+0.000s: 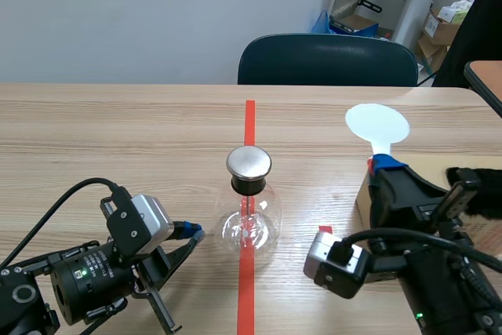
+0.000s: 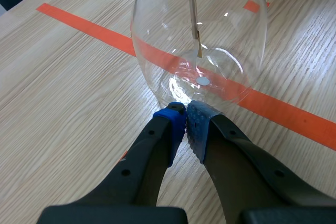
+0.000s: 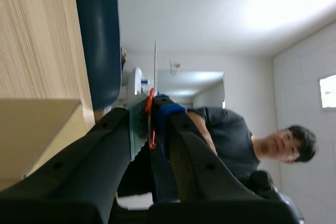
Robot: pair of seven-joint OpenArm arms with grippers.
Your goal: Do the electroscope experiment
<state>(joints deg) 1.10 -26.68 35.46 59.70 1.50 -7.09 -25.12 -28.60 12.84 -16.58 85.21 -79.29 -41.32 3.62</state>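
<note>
The electroscope, a clear glass flask (image 1: 249, 221) with a round metal cap (image 1: 249, 163), stands on the red tape line at the table's middle. Through the glass (image 2: 157, 51) I see its thin inner rod (image 2: 194, 19). My left gripper (image 1: 192, 231) lies low on the table just left of the flask, its fingers shut on nothing, the tips (image 2: 185, 114) almost touching the flask's base. On the right, my right gripper (image 1: 382, 166) is raised and shut on the handle (image 3: 150, 103) of a white round paddle (image 1: 377, 124), seen edge-on (image 3: 155, 66) in the right wrist view.
A tan cardboard box (image 1: 362, 198) sits under the right arm, with a dark fuzzy thing (image 1: 478, 180) on it. A dark blue chair (image 1: 328, 60) stands at the table's far edge. A person (image 3: 247, 140) shows in the right wrist view.
</note>
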